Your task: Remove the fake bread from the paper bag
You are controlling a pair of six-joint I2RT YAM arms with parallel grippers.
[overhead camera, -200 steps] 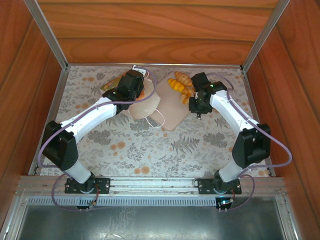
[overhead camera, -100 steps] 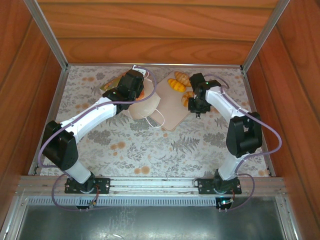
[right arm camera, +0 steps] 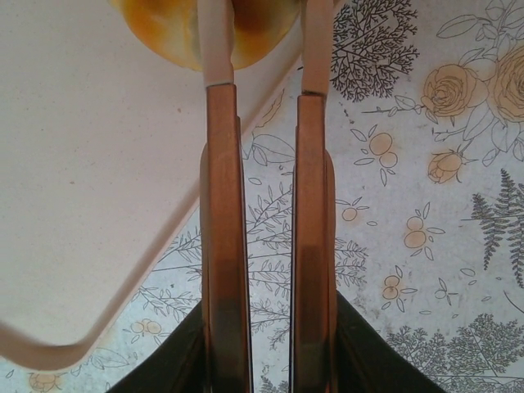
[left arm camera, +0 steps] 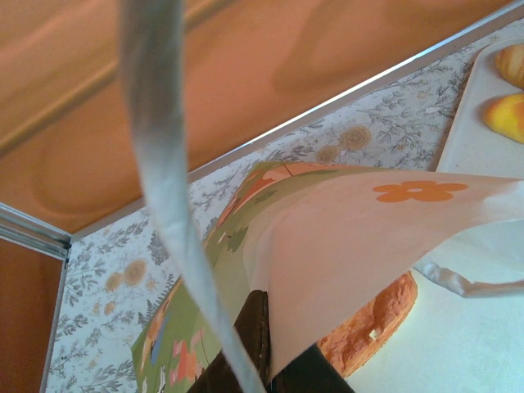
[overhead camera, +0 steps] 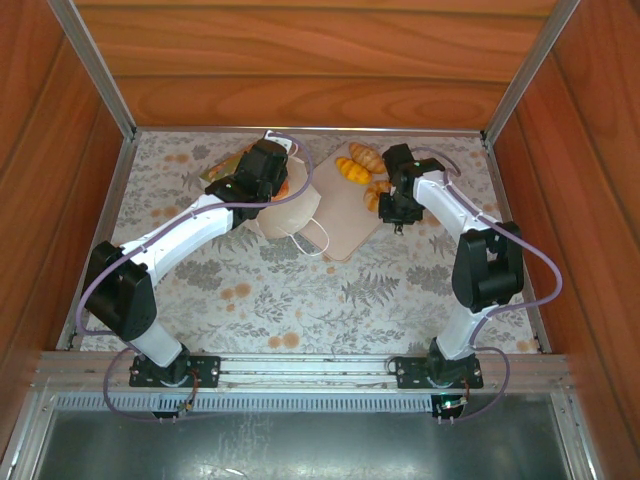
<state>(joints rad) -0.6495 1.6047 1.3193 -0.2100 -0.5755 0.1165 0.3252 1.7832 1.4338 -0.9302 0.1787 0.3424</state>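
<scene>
A: Starting with the fake bread: lying mostly on the pink tray, just beside the paper bag?

B: Yes, resting there in a small cluster. Also hiding one orange piece under the bag's lifted flap, not yet taken out.

A: And carrying anything in the right gripper?

B: Pinching a golden roll between narrowly parted pads, by the look of it. Hovering right at the tray's edge, beside the floral cloth.

A: Shifting at all since a second ago?

B: Swinging the right elbow inward and nudging that gripper a little toward the cluster, then settling. Not moving at all on the left side.

A: Doing what with the left gripper?

B: Staying clamped tight on the bag's paper edge. Holding the mouth up, with the white cord handle drooping across the wrist view.

A: Meaning what for the task?

B: Probably finishing a drop-off, bringing one more roll to the tray. Judging by the orange piece, still needing at least one more reach into the bag.
</scene>
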